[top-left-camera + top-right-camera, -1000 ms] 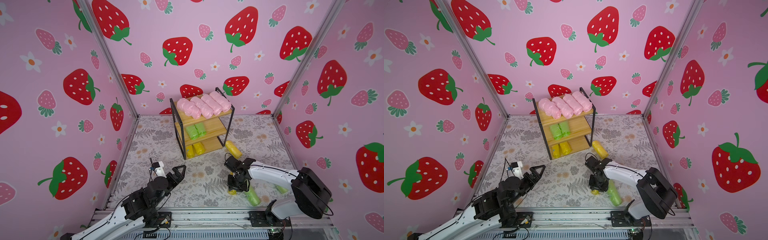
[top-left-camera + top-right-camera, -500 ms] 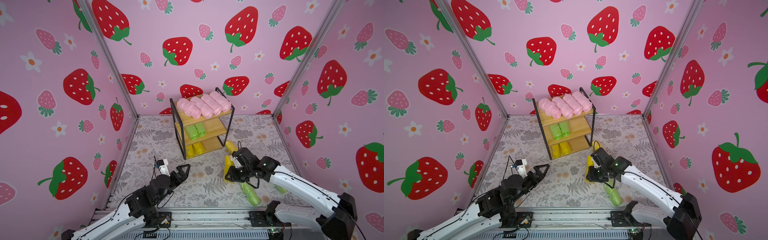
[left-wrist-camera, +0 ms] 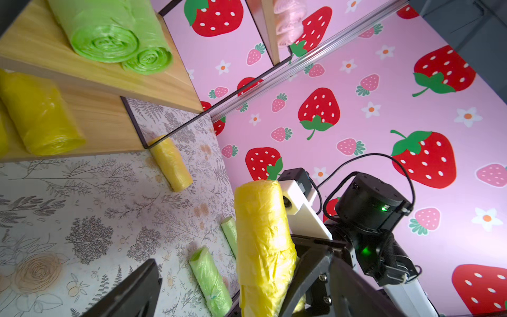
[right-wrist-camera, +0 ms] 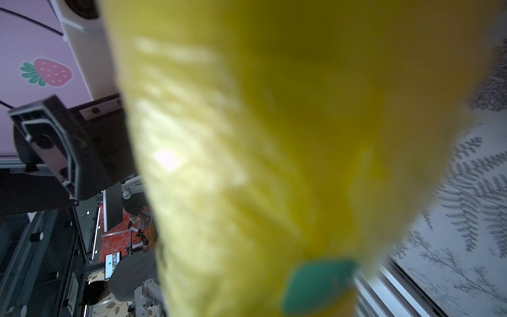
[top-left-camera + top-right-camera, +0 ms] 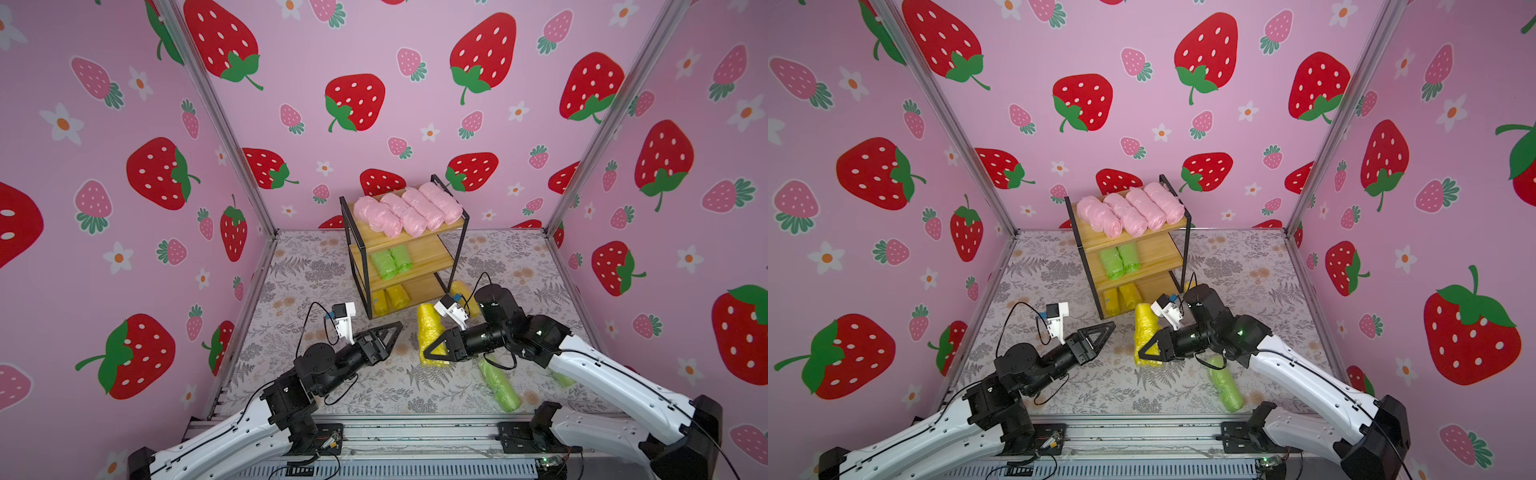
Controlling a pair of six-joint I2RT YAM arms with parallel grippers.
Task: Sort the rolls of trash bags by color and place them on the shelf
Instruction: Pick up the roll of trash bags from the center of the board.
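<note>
The right claw [image 5: 428, 353] is clenched on a yellow roll [image 5: 430, 328], held upright over the middle of the worktop [image 5: 299, 266] in front of the shelf [image 5: 432, 257], probably so the left claw [image 5: 397, 328], gaping empty and facing it, can take it toward the bottom board's yellow pair [image 5: 390, 297].

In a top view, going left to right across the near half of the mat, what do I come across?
left end effector, open → yellow roll, gripped → green roll lying on the mat → second green roll, mostly hidden under the right arm.
</note>
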